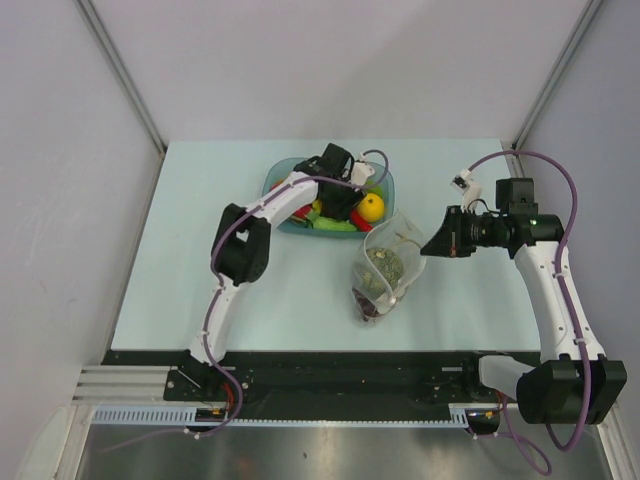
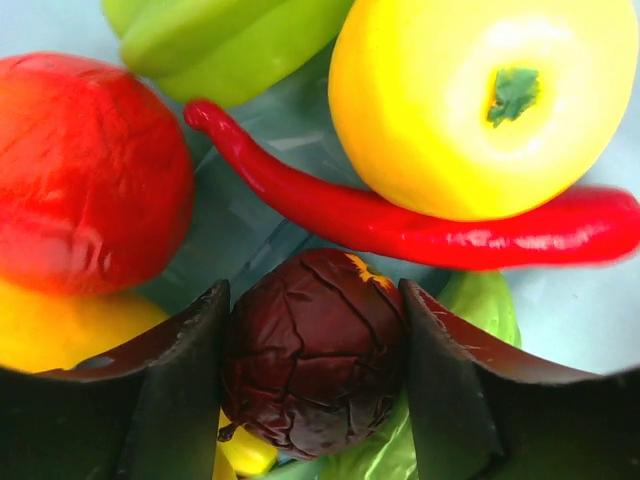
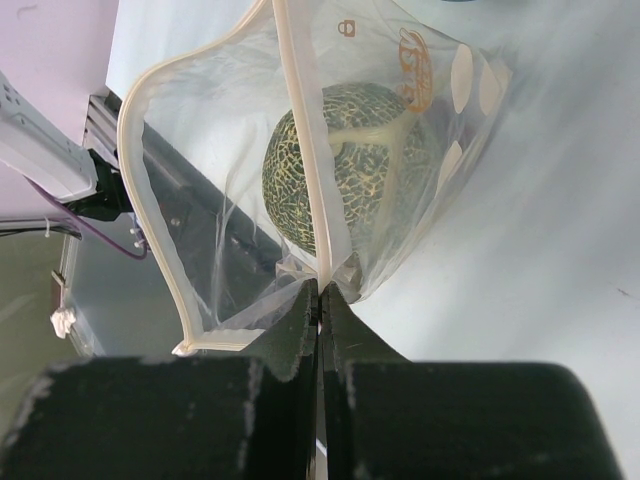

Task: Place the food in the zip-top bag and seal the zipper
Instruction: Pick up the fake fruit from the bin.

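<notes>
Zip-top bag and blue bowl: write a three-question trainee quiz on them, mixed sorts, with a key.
1. True or false: the right gripper pinches the zip-top bag at its rim.
2. What sits between the left fingers? A) yellow fruit B) dark red wrinkled fruit C) red chili
3. Fill in: the netted green ball lies inside the ____.
Key: 1 true; 2 B; 3 bag.

from above, my left arm (image 1: 290, 195) hides much of the blue bowl (image 1: 279, 170); the grapes (image 1: 371, 304) low in the bag (image 1: 400, 232) are just a dark smear; left wrist view crops the red fruit (image 2: 80, 170).
</notes>
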